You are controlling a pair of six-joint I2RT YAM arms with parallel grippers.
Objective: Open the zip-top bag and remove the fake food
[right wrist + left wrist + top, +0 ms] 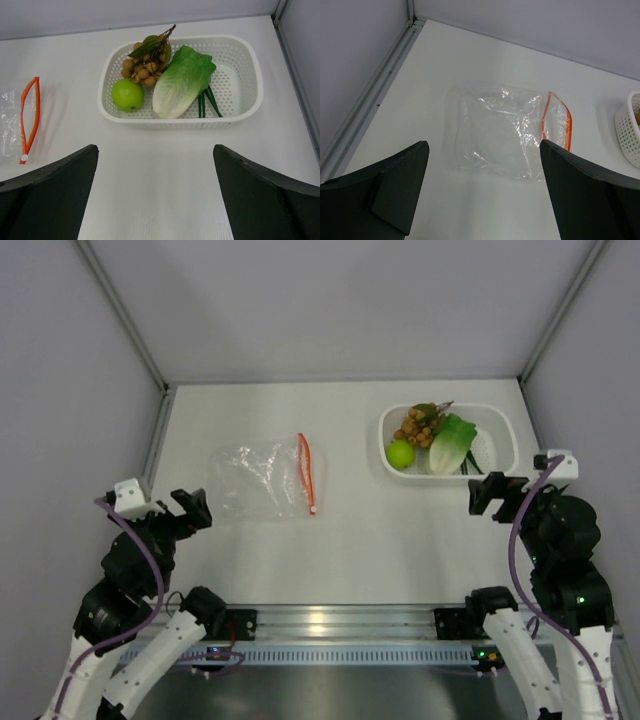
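The clear zip-top bag (262, 478) lies flat on the white table, its orange-red zip strip (307, 472) on the right edge; it looks empty. It also shows in the left wrist view (502, 131) and its strip in the right wrist view (29, 118). The lime-green fruit (400, 453), the lettuce (451, 443) and the brown ball cluster (421, 424) lie in the white basket (503, 436); they show in the right wrist view too: fruit (127, 94), lettuce (181, 82), cluster (142, 67). My left gripper (192, 508) is open and empty, just left of the bag. My right gripper (497, 490) is open and empty, just in front of the basket.
The white perforated basket (246, 55) stands at the back right. Grey walls with metal frame rails close the table on the left, back and right. A metal rail with the arm bases (340, 625) runs along the near edge.
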